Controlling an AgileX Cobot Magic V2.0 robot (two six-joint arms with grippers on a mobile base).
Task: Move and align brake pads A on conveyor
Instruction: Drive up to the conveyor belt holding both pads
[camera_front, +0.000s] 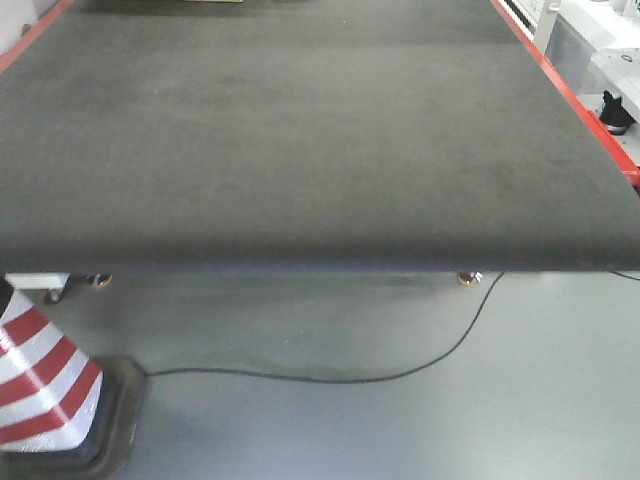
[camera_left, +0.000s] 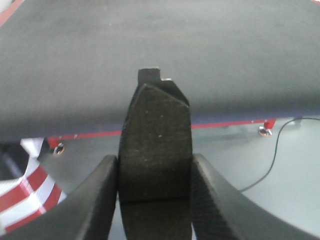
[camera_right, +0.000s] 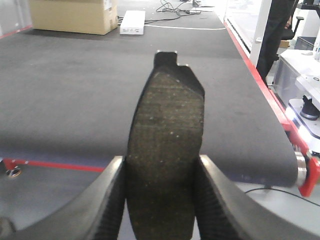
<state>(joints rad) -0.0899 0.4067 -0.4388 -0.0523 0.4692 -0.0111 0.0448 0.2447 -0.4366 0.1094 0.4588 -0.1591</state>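
A wide, dark charcoal conveyor (camera_front: 300, 130) is filling the front-facing view, with a red side edge (camera_front: 575, 100) running along its right. Below the belt's near lip, a red-and-white striped traffic cone (camera_front: 40, 380) is standing at the left on the grey floor (camera_front: 330, 430). A black cable (camera_front: 400, 372) is trailing across the floor toward the right.

Only the wrist views are showing the grippers and pads. The right wrist view alone is showing the far end of the belt, where a cardboard box (camera_right: 75, 15) is sitting left of a flat white box (camera_right: 132, 22).

The left gripper (camera_left: 155, 167) is pinching the left brake pad (camera_left: 156, 130) by its long edges. The pad is standing on end between the black fingers (camera_left: 102, 190), its notched tab pointing up toward the belt. The right gripper (camera_right: 162, 167) is clamping the right brake pad (camera_right: 167, 130) the same way. Whether either pad is hanging over the belt or just short of it, I cannot tell.
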